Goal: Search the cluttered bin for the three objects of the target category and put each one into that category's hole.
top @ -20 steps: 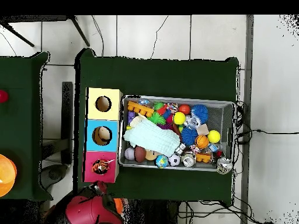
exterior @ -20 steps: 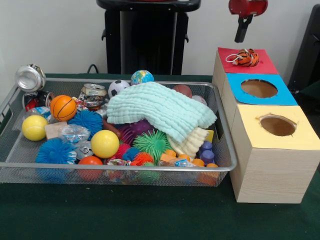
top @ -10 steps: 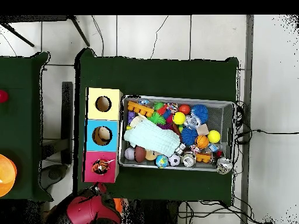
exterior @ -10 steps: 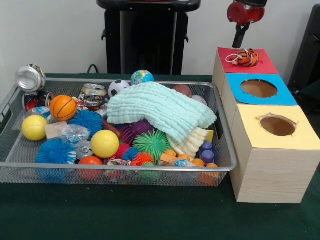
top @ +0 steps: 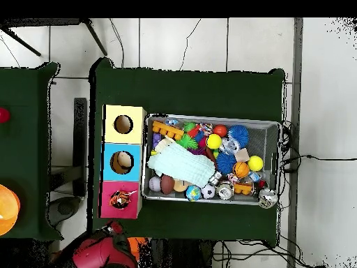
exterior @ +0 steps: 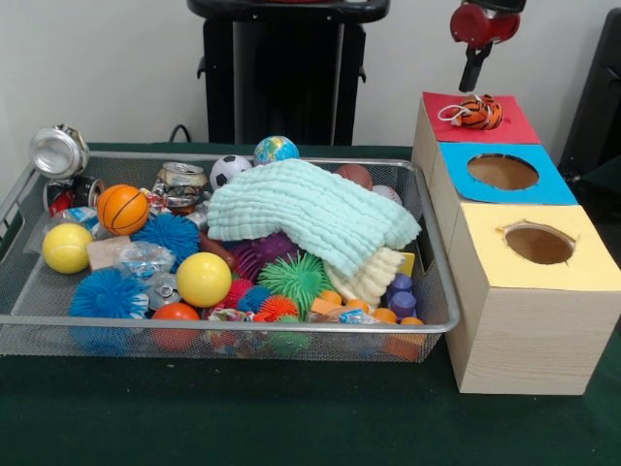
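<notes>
My pincer (exterior: 473,76) hangs above the red box (exterior: 505,124), closed, and the striped tiger toy (exterior: 476,111) sits jammed over its hole, so I should press straight down.

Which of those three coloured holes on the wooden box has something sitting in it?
The red-topped section, farthest back: a small orange-and-black striped tiger toy covers its hole. The blue hole and yellow hole gape open.
</notes>
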You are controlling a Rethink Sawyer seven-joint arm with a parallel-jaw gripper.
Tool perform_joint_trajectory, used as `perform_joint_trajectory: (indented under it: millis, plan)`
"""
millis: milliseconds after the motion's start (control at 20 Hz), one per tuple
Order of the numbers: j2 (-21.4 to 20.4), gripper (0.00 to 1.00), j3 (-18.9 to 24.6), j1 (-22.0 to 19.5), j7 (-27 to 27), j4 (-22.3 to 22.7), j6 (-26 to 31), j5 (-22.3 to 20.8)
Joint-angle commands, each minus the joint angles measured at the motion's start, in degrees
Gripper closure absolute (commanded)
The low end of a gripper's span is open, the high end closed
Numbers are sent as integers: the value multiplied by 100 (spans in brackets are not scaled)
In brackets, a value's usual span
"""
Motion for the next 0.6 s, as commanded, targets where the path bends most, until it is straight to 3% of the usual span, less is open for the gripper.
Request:
perform_joint_trajectory:
  millis: [50,600]
  plan:
    - [-20,100,142,111,1368,-77,-149,315]
    - [2,100,411,-149,1327,-48,-559,450]
